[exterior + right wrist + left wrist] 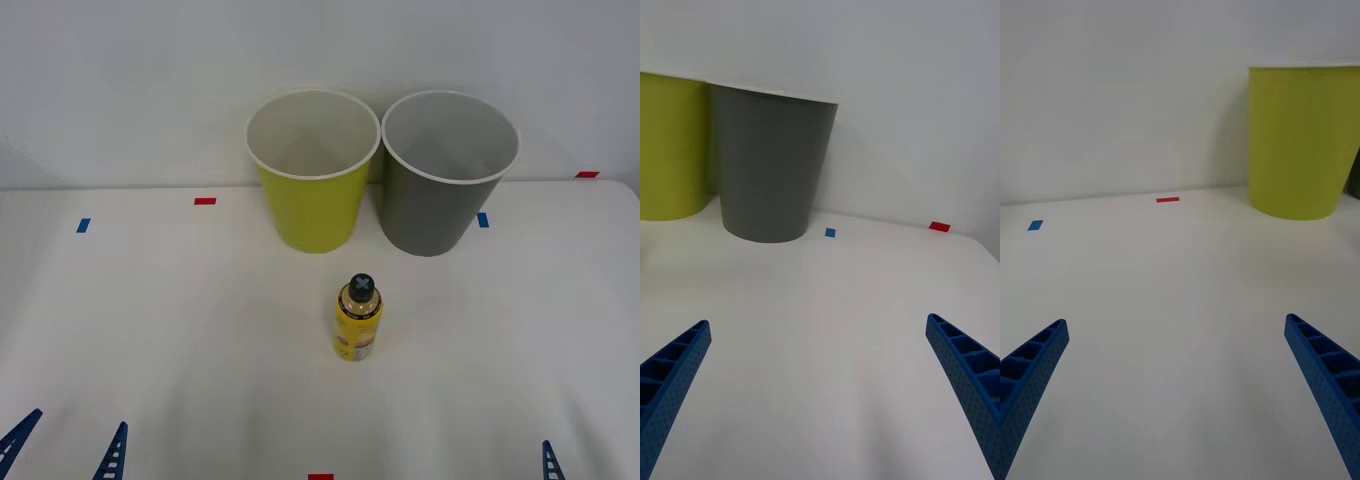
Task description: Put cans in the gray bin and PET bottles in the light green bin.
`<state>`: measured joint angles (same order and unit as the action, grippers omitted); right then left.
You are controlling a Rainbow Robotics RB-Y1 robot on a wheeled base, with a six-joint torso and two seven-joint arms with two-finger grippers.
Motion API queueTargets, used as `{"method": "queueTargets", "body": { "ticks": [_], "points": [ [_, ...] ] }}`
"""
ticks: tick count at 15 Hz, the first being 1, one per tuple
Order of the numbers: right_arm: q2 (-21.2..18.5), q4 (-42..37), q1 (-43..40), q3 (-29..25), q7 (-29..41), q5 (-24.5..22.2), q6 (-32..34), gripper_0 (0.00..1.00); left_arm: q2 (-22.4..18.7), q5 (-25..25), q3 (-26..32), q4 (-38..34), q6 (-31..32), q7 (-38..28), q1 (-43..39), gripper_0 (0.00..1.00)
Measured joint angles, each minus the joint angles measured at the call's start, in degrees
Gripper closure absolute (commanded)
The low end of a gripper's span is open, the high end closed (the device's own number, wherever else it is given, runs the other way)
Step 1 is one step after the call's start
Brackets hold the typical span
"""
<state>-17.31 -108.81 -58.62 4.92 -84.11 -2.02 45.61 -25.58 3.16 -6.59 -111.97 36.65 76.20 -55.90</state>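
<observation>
The left claw (68, 450) is held spread at 7 o'clock, empty. The green bin (312, 170) and gray bin (448, 175) are set touching at 12 o'clock. The bottle (359, 318) is stood upright mid-worktop (180, 330); it could be toppled by an off-centre grasp. The right claw (820, 390) is parked spread at 5 o'clock.

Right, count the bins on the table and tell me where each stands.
2. The light green bin stands at the back of the table, on the robot's left of the pair. The gray bin stands close beside it on the right. Both are upright, behind the small yellow bottle.
</observation>
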Motion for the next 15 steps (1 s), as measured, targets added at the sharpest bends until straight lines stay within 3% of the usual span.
{"method": "queueTargets", "body": {
  "ticks": [9, 11, 15],
  "points": [
    [0.0, 0.0, 0.0, 0.0, 0.0, 0.0, 0.0, 0.0, 0.36, -0.02, -0.71, 1.54, -0.34, 0.0, 0.47, 0.0],
    [0.0, 0.0, 0.0, 0.0, 0.0, 0.0, 0.0, 0.0, 0.06, 0.52, -1.85, 3.01, 1.92, 0.01, 1.06, 0.0],
    [0.0, 0.0, 0.0, 0.0, 0.0, 0.0, 0.0, 0.0, -6.28, 0.77, -5.61, 4.17, 4.18, 1.31, 3.31, 0.0]
  ]
}}
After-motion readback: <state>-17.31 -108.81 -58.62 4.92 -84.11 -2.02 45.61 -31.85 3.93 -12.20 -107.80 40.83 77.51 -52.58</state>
